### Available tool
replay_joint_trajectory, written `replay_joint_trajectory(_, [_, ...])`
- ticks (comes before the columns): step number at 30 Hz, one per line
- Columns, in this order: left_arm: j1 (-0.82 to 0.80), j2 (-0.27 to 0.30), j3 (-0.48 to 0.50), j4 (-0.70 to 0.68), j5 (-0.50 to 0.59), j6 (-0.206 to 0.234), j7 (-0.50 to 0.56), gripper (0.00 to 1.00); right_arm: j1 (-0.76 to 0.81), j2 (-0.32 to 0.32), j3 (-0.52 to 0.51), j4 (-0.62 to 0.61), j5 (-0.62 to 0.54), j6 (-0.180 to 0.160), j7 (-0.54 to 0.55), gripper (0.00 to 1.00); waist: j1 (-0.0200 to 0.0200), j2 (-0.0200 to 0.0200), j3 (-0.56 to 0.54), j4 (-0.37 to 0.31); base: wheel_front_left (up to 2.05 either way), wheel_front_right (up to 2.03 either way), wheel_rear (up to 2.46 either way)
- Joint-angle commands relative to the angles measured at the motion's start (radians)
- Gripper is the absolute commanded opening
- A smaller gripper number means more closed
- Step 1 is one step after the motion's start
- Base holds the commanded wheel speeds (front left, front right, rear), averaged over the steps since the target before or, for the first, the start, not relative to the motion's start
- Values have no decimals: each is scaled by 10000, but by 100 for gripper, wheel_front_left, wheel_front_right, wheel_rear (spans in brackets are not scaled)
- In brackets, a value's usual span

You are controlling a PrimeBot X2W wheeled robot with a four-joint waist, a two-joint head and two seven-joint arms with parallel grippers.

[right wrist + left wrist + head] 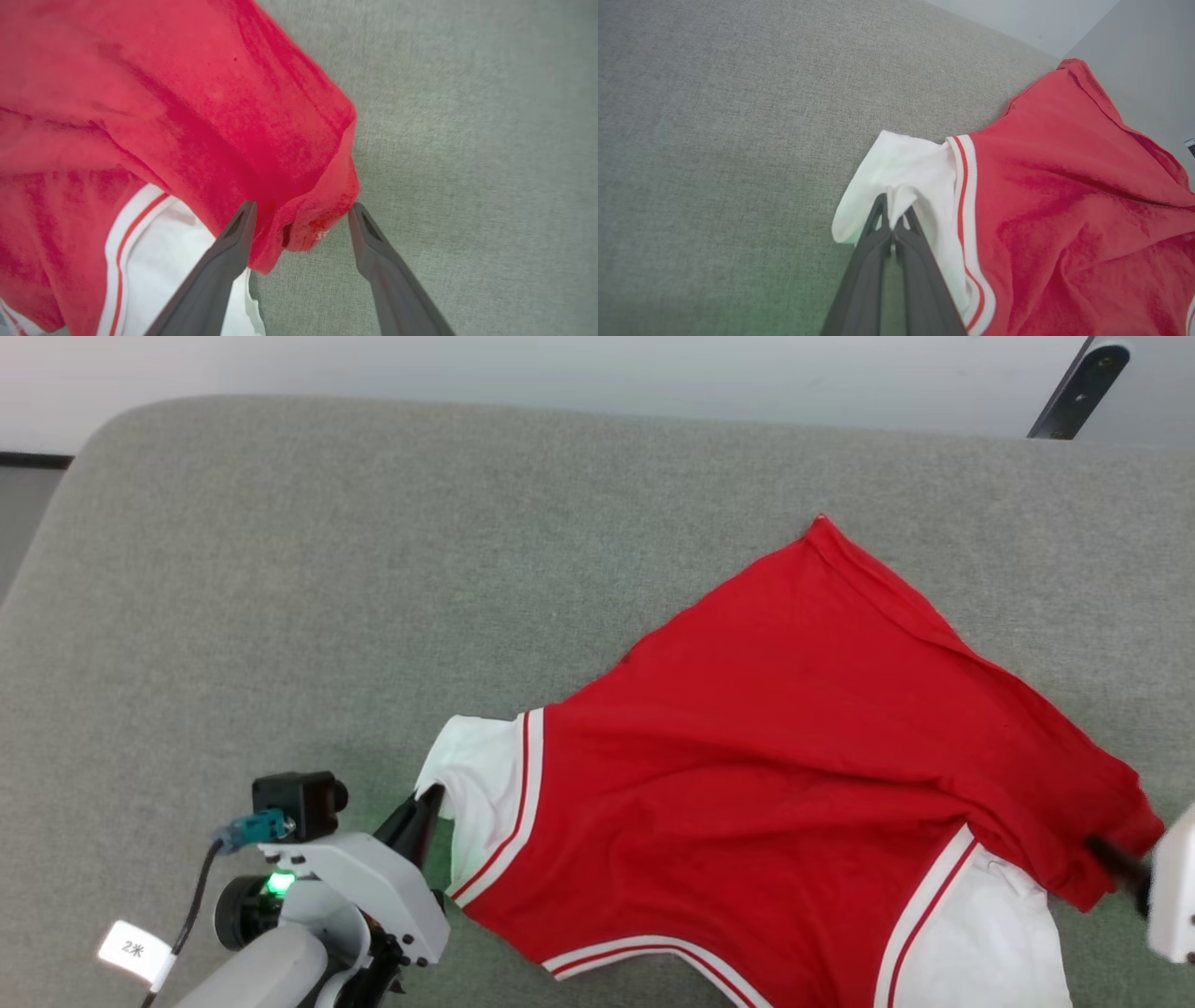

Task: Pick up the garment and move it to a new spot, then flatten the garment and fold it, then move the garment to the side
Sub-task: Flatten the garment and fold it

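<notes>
— Where's the shirt?
— Four o'clock on the couch. My left gripper pinches its white sleeve; my right gripper gapes around a red corner. I'd close it, then stretch evenly.

A garment of soft, matt red knit cloth, creased across the body, with white cloth sleeves and striped trim, lies on a couch covered in coarse grey woven fabric, matt throughout. The left gripper's fingers and the right gripper's fingers are dark, smooth and matt, apparently plastic. The left wrist housing is pale, smooth, faintly glossy.
</notes>
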Motion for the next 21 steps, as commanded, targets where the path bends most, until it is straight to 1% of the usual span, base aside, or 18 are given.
replay_joint_trajectory(1, [86, 33, 23, -46, -51, 48, -46, 0, 155, 92, -193, -224, 27, -14, -160, 100, 0, -1, -66, -36, 0, 0, 0])
replay_joint_trajectory(3, [168, 41, 25, -105, -60, 98, -59, 0, 196, 301, -313, -831, -102, -13, -608, 100, 0, -1, -110, -60, 0, 0, 0])
replay_joint_trajectory(5, [217, 54, 24, -154, -61, 127, -70, 0, 232, 385, -541, -1103, -212, -14, -1150, 100, 0, -1, -133, -70, 0, 0, 0])
replay_joint_trajectory(6, [208, 46, 11, -186, -61, 138, -55, 0, 245, 299, -379, -1281, -249, -11, -1491, 100, 0, -1, -144, -68, 0, 0, 0])
replay_joint_trajectory(8, [204, 46, 4, -231, -60, 131, -41, 0, 190, 326, -228, -1480, -250, -13, -2224, 100, 0, -1, -160, -64, 0, 0, 0])
replay_joint_trajectory(11, [173, 23, -18, -289, -41, 142, -31, 0, -152, -110, 352, -1756, -270, -14, -3978, 100, 0, -1, -146, -10, 0, 0, 0])
replay_joint_trajectory(13, [112, -14, -41, -316, -11, 125, -21, 0, -307, -625, 1112, -1802, -348, -11, -5385, 100, 0, -1, -110, 67, 0, 0, 0])
replay_joint_trajectory(15, [41, -62, -75, -305, 16, 97, -16, 0, -462, -705, 1408, -1492, -421, -14, -6534, 100, 0, -1, -80, 164, 0, 0, 0])
replay_joint_trajectory(16, [3, -107, -96, -301, 29, 75, -1, 0, -619, -850, 1682, -1345, -466, -9, -7033, 100, 0, -1, -59, 228, 0, 0, 0])
replay_joint_trajectory(17, [-15, -152, -102, -290, 15, 60, 6, 0, -770, -859, 1797, -1100, -469, -16, -7412, 100, 0, -1, -36, 288, 0, 0, 0])
replay_joint_trajectory(19, [-86, -235, -138, -247, 30, 28, 13, 0, -1081, -873, 2077, -513, -429, -14, -7898, 100, 0, -1, 29, 436, 0, 0, 0])
replay_joint_trajectory(21, [-205, -324, -188, -196, 66, -34, 31, 0, -1535, -904, 2360, 141, -300, -14, -7936, 100, 0, -1, 103, 617, 0, 0, 0])
